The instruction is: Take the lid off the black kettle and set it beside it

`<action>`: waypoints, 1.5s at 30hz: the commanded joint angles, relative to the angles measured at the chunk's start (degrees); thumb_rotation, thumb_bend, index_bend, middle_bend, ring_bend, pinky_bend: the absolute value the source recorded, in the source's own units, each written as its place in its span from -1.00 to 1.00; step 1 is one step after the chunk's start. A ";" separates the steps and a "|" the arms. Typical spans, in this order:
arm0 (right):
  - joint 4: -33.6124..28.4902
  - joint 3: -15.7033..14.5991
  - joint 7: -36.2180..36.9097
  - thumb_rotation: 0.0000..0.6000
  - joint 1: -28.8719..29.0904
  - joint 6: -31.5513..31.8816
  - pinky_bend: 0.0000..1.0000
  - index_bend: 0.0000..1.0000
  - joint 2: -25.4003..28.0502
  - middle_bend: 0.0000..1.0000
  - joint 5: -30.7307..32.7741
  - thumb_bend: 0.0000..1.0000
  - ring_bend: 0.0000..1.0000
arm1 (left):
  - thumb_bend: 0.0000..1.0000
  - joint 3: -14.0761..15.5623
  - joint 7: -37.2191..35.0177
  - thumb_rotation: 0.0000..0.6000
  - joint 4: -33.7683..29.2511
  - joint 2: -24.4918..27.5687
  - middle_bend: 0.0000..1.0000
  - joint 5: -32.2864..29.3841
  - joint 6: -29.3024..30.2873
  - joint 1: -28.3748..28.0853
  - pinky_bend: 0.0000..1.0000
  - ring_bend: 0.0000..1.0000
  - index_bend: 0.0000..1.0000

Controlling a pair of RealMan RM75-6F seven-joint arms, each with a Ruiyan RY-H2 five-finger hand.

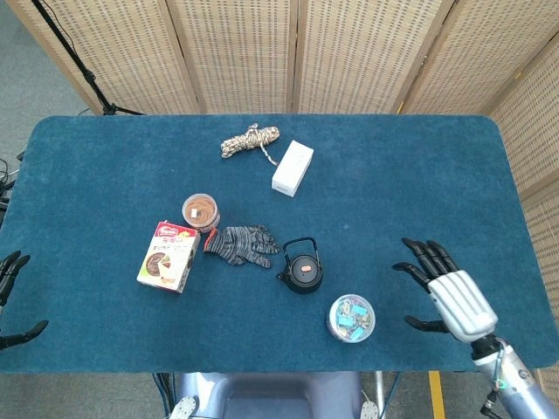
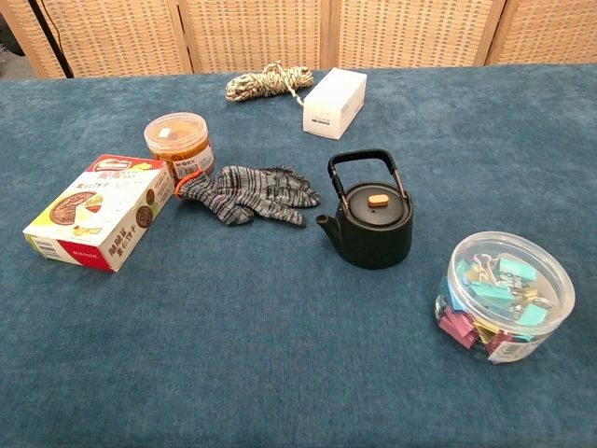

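The black kettle (image 1: 302,270) (image 2: 373,222) stands near the table's middle front, handle upright, spout to the left. Its lid (image 2: 377,204) sits on top, with a small tan knob (image 1: 305,269). My right hand (image 1: 445,291) hovers over the table to the kettle's right, fingers spread and holding nothing, well apart from the kettle. My left hand (image 1: 10,297) shows only at the far left edge of the head view, fingers apart and empty. Neither hand appears in the chest view.
A clear tub of binder clips (image 1: 352,318) (image 2: 502,296) sits between kettle and right hand. A knit glove (image 2: 250,193), an orange jar (image 2: 179,142) and a snack box (image 2: 97,210) lie left of the kettle. A white box (image 2: 335,102) and rope coil (image 2: 267,81) are behind.
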 commanded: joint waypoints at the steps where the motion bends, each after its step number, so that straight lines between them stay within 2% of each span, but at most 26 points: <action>1: -4.15 3.84 -5.78 1.00 7.91 -9.42 -1.00 -0.50 -3.96 -1.00 6.20 -0.64 -1.00 | -0.64 -0.19 -0.74 1.00 -0.13 0.31 -1.00 0.05 0.16 -0.07 -1.00 -1.00 -1.00; 7: -4.45 7.32 -15.18 1.00 15.19 -15.67 -1.00 -0.41 -12.20 -1.00 16.82 -0.54 -1.00 | -0.64 -0.09 -2.56 1.00 0.24 0.81 -1.00 1.09 1.07 0.23 -1.00 -1.00 -1.00; 12: -2.58 9.50 -22.86 1.00 20.13 -16.60 -1.00 -0.33 -18.81 -1.00 27.15 -0.48 -1.00 | -0.64 -0.09 -3.33 1.00 0.53 1.09 -1.00 1.11 0.62 -0.01 -1.00 -1.00 -1.00; 19: 0.69 10.59 -30.23 1.00 26.05 -14.81 -1.00 -0.27 -27.77 -1.00 38.35 -0.32 -1.00 | -0.64 -0.21 -3.62 1.00 0.73 1.43 -1.00 0.48 0.18 -0.16 -1.00 -1.00 -1.00; 23: 3.69 10.33 -33.79 1.00 29.32 -14.14 -1.00 -0.26 -32.05 -1.00 43.89 -0.29 -1.00 | -0.64 -0.27 -3.92 1.00 0.68 1.57 -1.00 0.01 -0.37 -0.34 -1.00 -1.00 -1.00; 29: 8.34 10.29 -37.10 1.00 33.05 -13.54 -1.00 -0.26 -35.36 -1.00 51.05 -0.23 -1.00 | -0.65 -0.33 -4.32 1.00 0.66 1.74 -1.00 -0.58 -1.13 -0.60 -1.00 -1.00 -1.00; 35: 10.13 9.25 -36.50 1.00 33.65 -12.70 -1.00 -0.25 -35.19 -1.00 52.48 -0.15 -1.00 | -0.69 -0.58 -5.46 1.00 0.89 2.03 -1.00 -1.13 -1.41 -0.72 -1.00 -1.00 -1.00; 45: 8.63 6.60 -32.29 1.00 31.31 -11.37 -1.00 -0.25 -32.14 -1.00 49.11 -0.12 -1.00 | -0.71 -0.65 -6.15 1.00 1.00 2.30 -1.00 -1.33 -1.66 -0.78 -1.00 -1.00 -1.00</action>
